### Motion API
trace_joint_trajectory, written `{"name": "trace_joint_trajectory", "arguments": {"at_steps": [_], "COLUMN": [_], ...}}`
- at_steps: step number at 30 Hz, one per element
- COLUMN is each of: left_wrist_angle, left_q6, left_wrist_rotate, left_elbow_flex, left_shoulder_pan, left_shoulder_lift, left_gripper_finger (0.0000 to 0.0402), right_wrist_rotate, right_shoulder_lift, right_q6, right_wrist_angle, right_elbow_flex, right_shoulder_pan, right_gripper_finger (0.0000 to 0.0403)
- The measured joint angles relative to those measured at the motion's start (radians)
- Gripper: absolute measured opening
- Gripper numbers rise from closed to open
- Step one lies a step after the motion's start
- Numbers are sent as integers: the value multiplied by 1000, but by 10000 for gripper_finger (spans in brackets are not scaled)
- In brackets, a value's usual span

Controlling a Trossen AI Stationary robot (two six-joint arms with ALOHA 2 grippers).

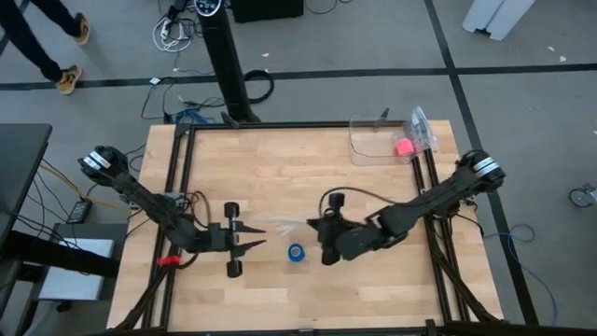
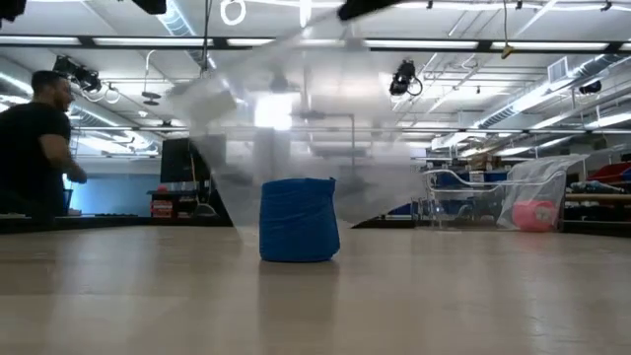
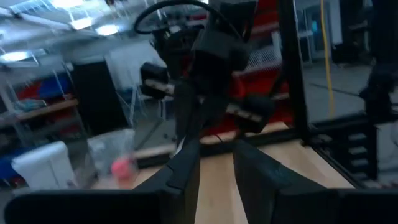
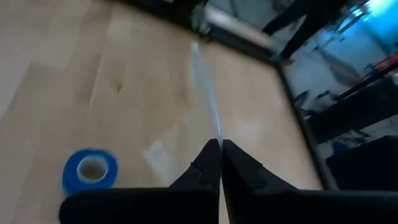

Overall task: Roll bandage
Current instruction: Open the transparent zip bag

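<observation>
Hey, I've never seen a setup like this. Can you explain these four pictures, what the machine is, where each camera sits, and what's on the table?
It is a robot with two dark arms at a wooden table. One picture looks straight down, one looks level across the tabletop, and two come from cameras on the wrists. A rolled blue bandage stands on end between the arms. The right gripper is shut on a thin clear film, which shows as a blurry sheet above the bandage in the low view. The left gripper is open, beside the bandage. At the far right corner sits a clear tub with a pink ball at its edge.
</observation>
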Motion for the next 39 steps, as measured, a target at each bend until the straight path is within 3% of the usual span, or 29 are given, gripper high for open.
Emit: {"name": "trace_joint_trajectory", "arguments": {"at_steps": [9, 18, 24, 28, 33, 39], "left_wrist_angle": [228, 245, 239, 224, 207, 38], "left_q6": [122, 165, 170, 146, 137, 95], "left_wrist_rotate": [-9, -224, -307, -289, -192, -182], "left_elbow_flex": [-39, -39, -38, -38, -17, 53], "left_shoulder_pan": [-9, -74, -96, -86, -82, -63], "left_shoulder_lift": [0, -81, -107, -106, -106, -105], "left_gripper_finger": [135, 210, 225, 224, 221, 191], "right_wrist_rotate": [125, 219, 238, 235, 192, 152], "right_shoulder_lift": [-181, -223, -222, -222, -222, -222], "right_q6": [-85, -151, -182, -202, -217, -236], "right_wrist_angle": [11, 46, 85, 126, 157, 182], "right_elbow_flex": [0, 0, 0, 0, 0, 0], "right_shoulder_pan": [66, 129, 160, 173, 174, 174], "right_gripper_finger": [1, 1, 1, 1, 1, 1]}}
